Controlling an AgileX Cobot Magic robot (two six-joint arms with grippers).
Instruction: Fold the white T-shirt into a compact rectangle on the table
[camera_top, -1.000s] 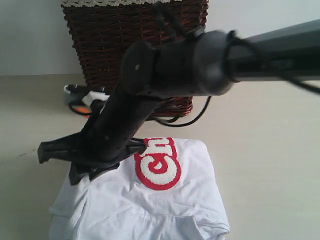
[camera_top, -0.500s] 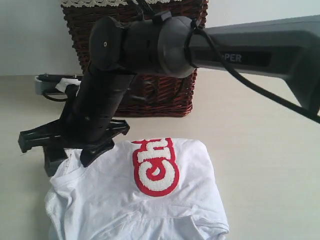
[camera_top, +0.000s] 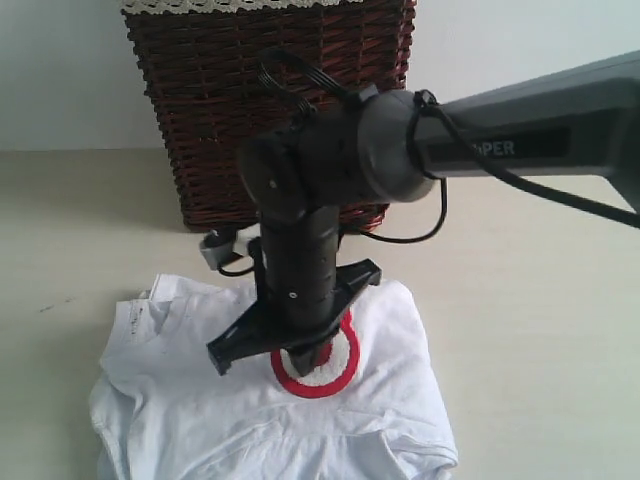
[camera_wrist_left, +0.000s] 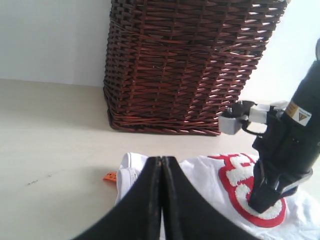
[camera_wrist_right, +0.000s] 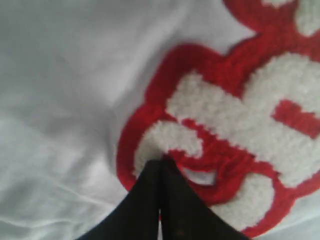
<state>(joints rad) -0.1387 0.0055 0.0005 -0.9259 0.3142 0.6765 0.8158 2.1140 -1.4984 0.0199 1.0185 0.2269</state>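
Right end effector (camera_wrist_right: 161, 162) (closed), T-shirt (camera_top: 400, 400) edges clear

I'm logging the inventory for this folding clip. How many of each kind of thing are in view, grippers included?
Garments: 1, the white T-shirt
Baskets: 1, the wicker basket
Grippers: 2, the left gripper and the right gripper
Tables: 1, the table
Total: 5

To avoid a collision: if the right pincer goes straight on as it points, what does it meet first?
The fuzzy white lettering outlined in red on the white cotton T-shirt; the shut right pincer looks very near it, though depth is unclear.
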